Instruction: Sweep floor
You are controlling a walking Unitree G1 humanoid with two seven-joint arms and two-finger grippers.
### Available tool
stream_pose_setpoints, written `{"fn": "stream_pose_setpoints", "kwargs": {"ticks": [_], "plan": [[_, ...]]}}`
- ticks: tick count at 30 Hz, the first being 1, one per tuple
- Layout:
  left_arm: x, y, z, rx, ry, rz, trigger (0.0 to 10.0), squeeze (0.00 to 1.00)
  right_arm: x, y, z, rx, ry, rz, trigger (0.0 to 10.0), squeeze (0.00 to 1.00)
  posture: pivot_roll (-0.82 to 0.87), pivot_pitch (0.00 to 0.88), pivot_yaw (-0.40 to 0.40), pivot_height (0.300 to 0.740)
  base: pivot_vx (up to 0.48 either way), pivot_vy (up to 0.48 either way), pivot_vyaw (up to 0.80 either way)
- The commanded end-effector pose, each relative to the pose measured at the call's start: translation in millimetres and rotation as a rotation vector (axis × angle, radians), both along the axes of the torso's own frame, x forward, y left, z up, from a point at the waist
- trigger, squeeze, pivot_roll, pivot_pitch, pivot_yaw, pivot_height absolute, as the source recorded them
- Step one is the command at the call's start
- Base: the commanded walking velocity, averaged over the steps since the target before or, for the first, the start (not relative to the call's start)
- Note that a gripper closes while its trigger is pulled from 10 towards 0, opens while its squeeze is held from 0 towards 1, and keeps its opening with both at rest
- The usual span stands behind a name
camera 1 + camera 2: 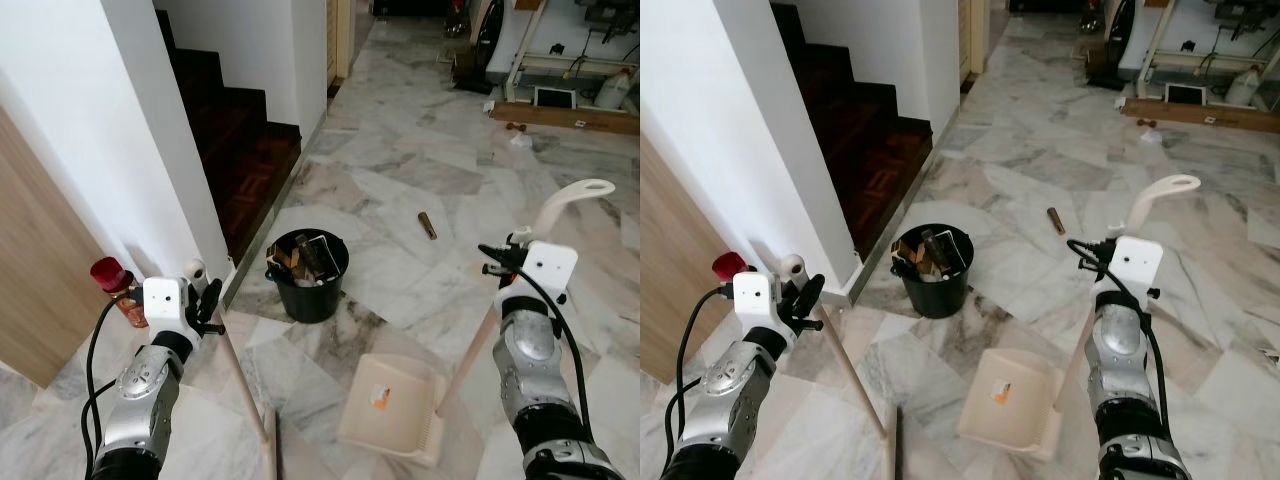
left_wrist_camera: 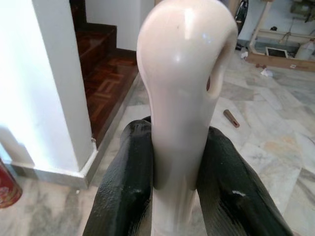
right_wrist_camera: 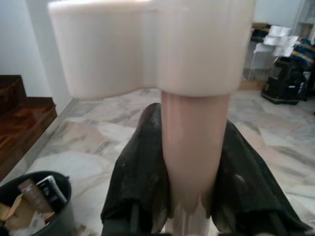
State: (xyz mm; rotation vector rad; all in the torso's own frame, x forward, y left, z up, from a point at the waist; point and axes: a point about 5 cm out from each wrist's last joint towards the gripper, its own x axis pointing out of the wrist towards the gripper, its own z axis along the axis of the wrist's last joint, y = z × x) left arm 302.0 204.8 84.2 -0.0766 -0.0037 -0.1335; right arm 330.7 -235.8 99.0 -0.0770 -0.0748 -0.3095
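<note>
My left gripper [image 1: 207, 303] is shut on the cream broom handle [image 2: 179, 93], just under its rounded top. The pale shaft [image 1: 245, 385] slants down to the floor between my arms. My right gripper [image 1: 503, 268] is shut on the dustpan's long handle [image 3: 192, 142], below its curved cream grip [image 1: 575, 193]. The cream dustpan [image 1: 392, 405] rests on the marble floor in front of me, mouth toward the left. A small brown piece of debris [image 1: 427, 226] lies on the floor beyond it.
A black bin [image 1: 308, 276] full of rubbish stands near the white wall corner [image 1: 170, 170]. Dark wooden stairs [image 1: 240, 140] rise behind it. A red can [image 1: 117, 288] sits by the wooden panel on the left. Shelving and clutter [image 1: 560, 95] line the far right.
</note>
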Motion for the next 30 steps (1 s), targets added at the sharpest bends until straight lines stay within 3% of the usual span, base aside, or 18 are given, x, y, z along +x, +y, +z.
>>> {"fn": "stream_pose_setpoints", "kwargs": {"ticks": [1,5,8,11,16,25,30], "plan": [[2.7,5.1,1,0.005,-0.011,0.023,10.0,0.00,2.1,9.1,-2,-0.003,-0.005,0.054,10.0,0.00,0.06,0.000,0.033,0.740,0.000,0.000,0.00],[5.4,4.1,0,-0.023,-0.009,0.028,10.0,0.00,1.1,21.6,-10,0.028,0.001,0.151,10.0,0.00,0.06,0.012,0.032,0.740,0.000,0.000,0.00],[8.9,1.3,-1,-0.057,0.002,0.026,10.0,0.00,-0.3,30.0,-21,0.148,0.028,0.219,10.0,0.00,0.06,0.023,0.028,0.740,0.000,0.000,0.00],[10.4,-1.0,-5,-0.073,0.024,0.020,10.0,0.00,-1.4,34.8,-27,0.178,0.055,0.259,10.0,0.00,0.06,0.026,0.026,0.740,0.000,0.000,0.00],[13.2,-1.1,-15,-0.076,0.060,0.048,10.0,0.00,-7.7,36.4,-41,0.143,0.120,0.297,10.0,0.00,0.06,0.036,0.022,0.740,0.000,0.000,0.00],[13.0,1.6,-17,-0.044,0.070,0.045,10.0,0.00,-9.6,34.6,-42,0.091,0.134,0.350,10.0,0.00,0.06,0.052,0.031,0.740,0.000,0.000,0.00],[11.7,2.2,-19,-0.021,0.074,0.010,10.0,0.00,-10.5,37.6,-43,-0.014,0.152,0.400,10.0,0.00,0.06,0.056,0.032,0.740,0.000,0.000,0.00]]}}
